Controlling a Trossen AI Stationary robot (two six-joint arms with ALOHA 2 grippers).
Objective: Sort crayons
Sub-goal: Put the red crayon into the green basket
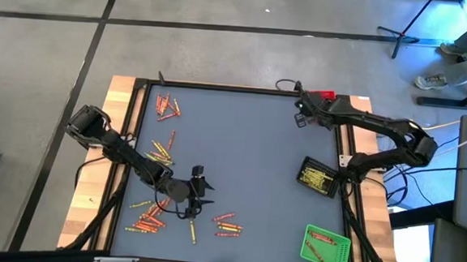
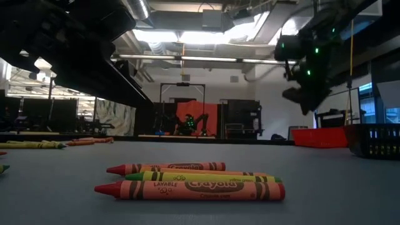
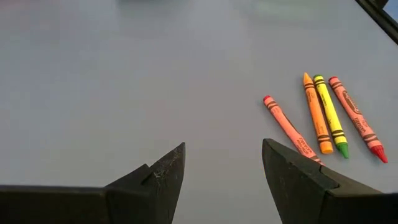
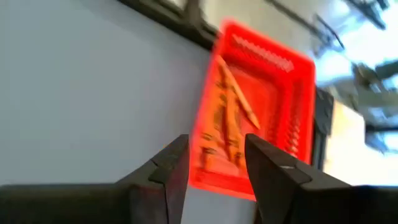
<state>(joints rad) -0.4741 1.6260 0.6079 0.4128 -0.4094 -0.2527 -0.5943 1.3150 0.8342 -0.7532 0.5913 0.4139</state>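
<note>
Overhead straight down, low view level across table point(image 1: 249, 148), wrists close, forward-facing

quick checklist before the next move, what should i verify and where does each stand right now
1. Left gripper open, nothing between its fingers: ok.
2. Four crayons lie ahead of it, flat on the mat: ok.
3. Those crayons spaced for a single pick: not ok, three lie close side by side.
4. Right gripper over the red tray, open: ok.
5. Crayon fully dropped from the right gripper: ok.
6. Green tray and black tray on the table: ok.
</note>
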